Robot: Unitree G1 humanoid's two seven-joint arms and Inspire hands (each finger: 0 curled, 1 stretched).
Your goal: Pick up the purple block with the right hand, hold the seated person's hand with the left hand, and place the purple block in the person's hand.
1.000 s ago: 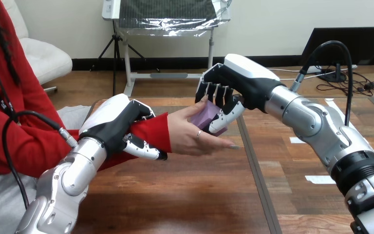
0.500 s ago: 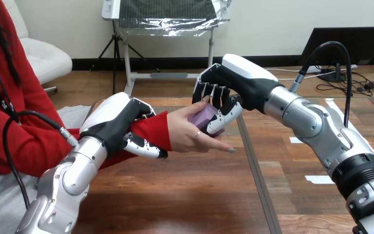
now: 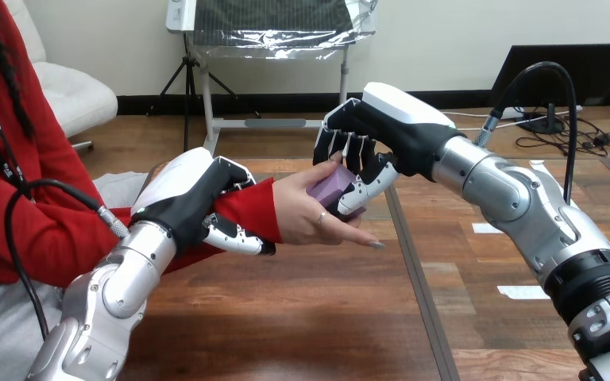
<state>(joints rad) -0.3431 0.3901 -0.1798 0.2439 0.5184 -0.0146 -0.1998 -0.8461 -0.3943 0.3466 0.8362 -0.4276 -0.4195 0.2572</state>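
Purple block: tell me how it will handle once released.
The purple block seems rigid: its faces look flat under the right hand's curled fingers. Flat sides suggest it would sit, not roll, in the person's hand. Probably light, being small.

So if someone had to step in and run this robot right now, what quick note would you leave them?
Hands: the left hand is curled round the person's wrist. The right hand is curled round the purple block and holds it against the palm of the person's hand.
Done: block picked up, wrist held, block brought to the palm.
To do: release the block into the palm, then probably withdraw both hands.
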